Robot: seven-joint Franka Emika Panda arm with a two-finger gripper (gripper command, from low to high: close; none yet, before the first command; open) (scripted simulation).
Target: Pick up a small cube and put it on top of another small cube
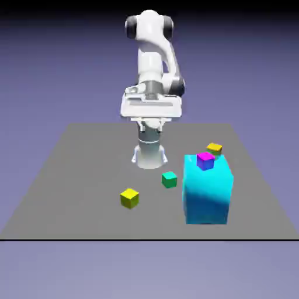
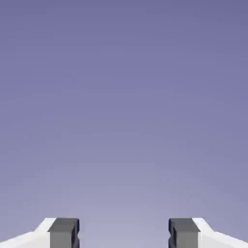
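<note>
Grey tabletop (image 1: 87, 175) with lemon-yellow cube (image 1: 129, 198), well apart from the released, empty end effector (image 2: 124, 232).

No text, label, brand, number or sign can be read in either view.

Gripper (image 2: 124, 233) open, fingers wide apart

My arm (image 1: 150, 64) rises at upper middle, the yellow cube (image 1: 129, 198) and green cube (image 1: 169, 179) lie lower-center, and the cyan block (image 1: 206, 195) stands lower right.
</note>
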